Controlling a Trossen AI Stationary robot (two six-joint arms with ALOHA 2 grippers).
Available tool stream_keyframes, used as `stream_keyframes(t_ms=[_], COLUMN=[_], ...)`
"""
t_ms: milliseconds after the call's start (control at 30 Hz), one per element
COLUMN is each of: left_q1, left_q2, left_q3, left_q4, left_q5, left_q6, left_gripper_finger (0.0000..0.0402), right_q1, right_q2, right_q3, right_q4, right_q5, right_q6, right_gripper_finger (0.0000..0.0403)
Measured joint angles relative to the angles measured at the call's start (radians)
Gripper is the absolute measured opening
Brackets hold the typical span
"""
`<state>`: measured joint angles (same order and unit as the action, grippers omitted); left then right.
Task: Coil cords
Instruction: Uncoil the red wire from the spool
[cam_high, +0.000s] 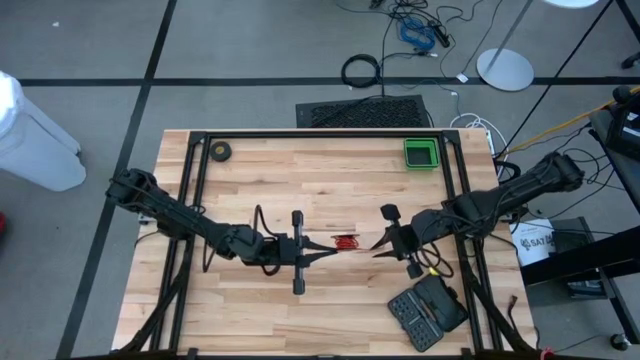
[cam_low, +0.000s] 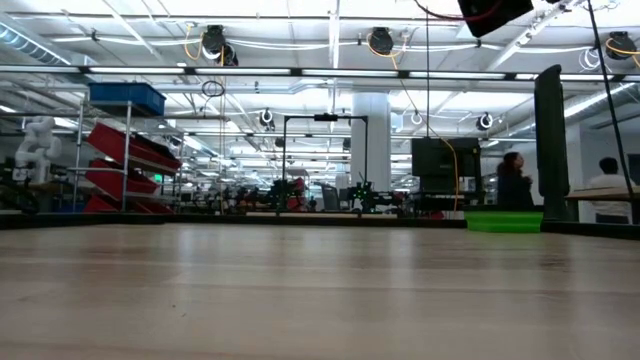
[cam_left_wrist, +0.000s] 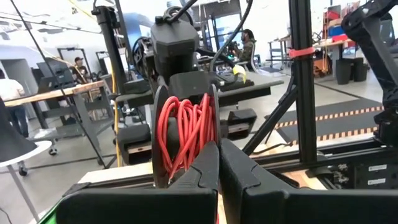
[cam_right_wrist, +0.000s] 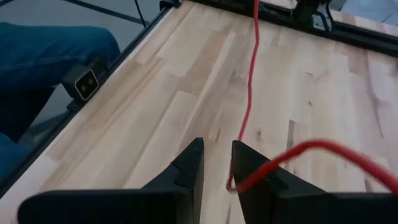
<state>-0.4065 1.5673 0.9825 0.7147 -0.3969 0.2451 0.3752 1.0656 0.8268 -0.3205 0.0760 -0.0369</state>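
Between the two grippers, above the middle of the pale wooden butcher-block table (cam_high: 300, 180), the thin red wire-like cord (cam_high: 346, 241) is showing as a small bundle of loops, and in the left wrist view those loops (cam_left_wrist: 185, 134) are hanging wound around a dark upright holder at the fingertips. The left gripper (cam_high: 328, 252) is reaching in from its side with its fingers pressed together, tips at the coil, gripping the rim of its holder and keeping it up in the air, though whether it is pinching a strand cannot be told. The right gripper (cam_high: 378, 246) is facing it from the other side, fingers a little apart, and its own wrist view is showing a strand of the red cord (cam_right_wrist: 250, 81) running away across the boards and curving back against one finger (cam_right_wrist: 261, 177); that reads as feeding loose cord toward the coil, with plenty left unwound. Beyond the right gripper's outer side a black case (cam_high: 428, 312) is lying near the table edge, narrowing the room there, while the far side toward the green square tray (cam_high: 421, 153) and the small black ring-shaped roll (cam_high: 220, 151) is offering open boards for sweeping the cord round.
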Motion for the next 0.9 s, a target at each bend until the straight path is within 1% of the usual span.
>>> stream_keyframes(t_ms=[200, 433, 567, 767, 900], left_q1=[0.000, 0.000, -0.002, -0.002, -0.002], left_q2=[0.000, 0.000, 0.000, -0.006, -0.006], left_q3=[0.000, 0.000, 0.000, 0.000, 0.000], left_q4=[0.001, 0.002, 0.003, -0.001, -0.017], left_q5=[0.000, 0.000, 0.000, 0.021, 0.027], left_q6=[0.000, -0.002, -0.002, -0.002, -0.002], left_gripper_finger=[0.0000, 0.0000, 0.0000, 0.0000, 0.0000], right_q1=[0.000, 0.000, 0.000, 0.000, 0.000], right_q2=[-0.054, -0.100, -0.115, -0.132, -0.143], right_q3=[0.000, 0.000, 0.000, 0.000, 0.000], right_q4=[-0.088, -0.101, -0.103, -0.112, -0.104], right_q5=[0.001, 0.021, 0.071, 0.193, 0.252], right_q6=[0.034, 0.038, 0.036, -0.015, -0.042], right_gripper_finger=[0.0070, 0.0070, 0.0070, 0.0070, 0.0070])
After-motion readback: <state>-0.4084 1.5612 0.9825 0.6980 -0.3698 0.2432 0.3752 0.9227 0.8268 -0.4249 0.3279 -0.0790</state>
